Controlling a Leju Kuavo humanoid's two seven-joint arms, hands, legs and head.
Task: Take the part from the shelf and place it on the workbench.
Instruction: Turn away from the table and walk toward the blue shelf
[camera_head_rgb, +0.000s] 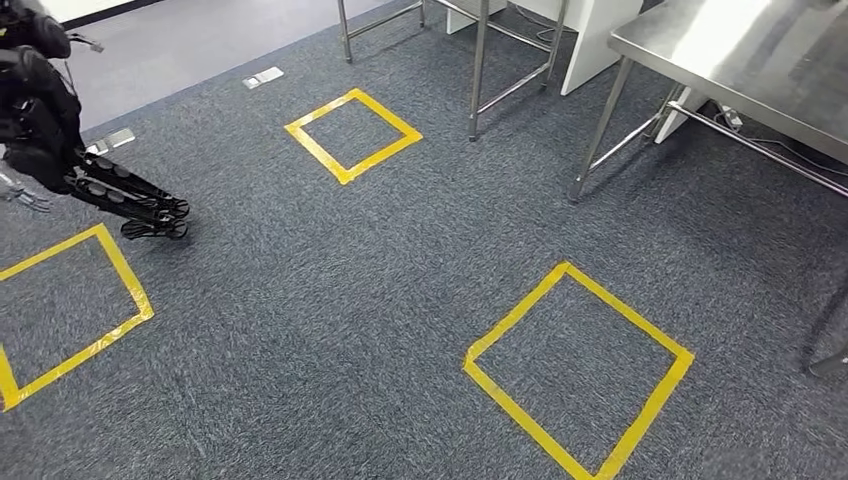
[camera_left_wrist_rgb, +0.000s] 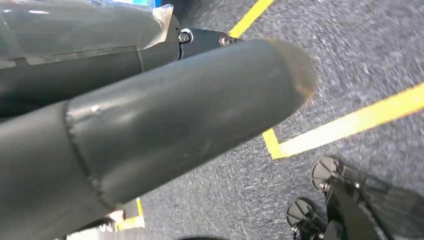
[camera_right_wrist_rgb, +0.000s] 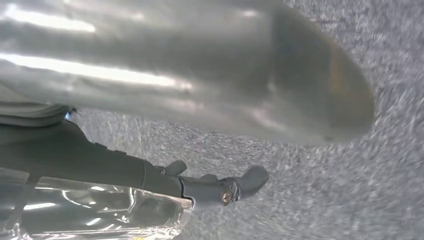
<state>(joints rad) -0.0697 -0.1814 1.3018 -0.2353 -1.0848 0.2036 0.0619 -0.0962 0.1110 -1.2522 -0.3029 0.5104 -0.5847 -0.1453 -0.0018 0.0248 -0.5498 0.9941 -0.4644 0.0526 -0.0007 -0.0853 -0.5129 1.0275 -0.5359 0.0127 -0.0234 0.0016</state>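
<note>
While I judge this the walking step, my right hand (camera_right_wrist_rgb: 190, 75) hangs released and empty; my left hand (camera_left_wrist_rgb: 150, 125) is open too. The part's whereabouts I cannot tell. A steel table (camera_head_rgb: 740, 60), perhaps the workbench, stands at two o'clock; next I must find the shelf.

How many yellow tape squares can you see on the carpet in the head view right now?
3. One yellow tape square lies far centre by the metal table legs, one near right, one at the left edge, partly cut off. More may lie outside the frame.
</note>
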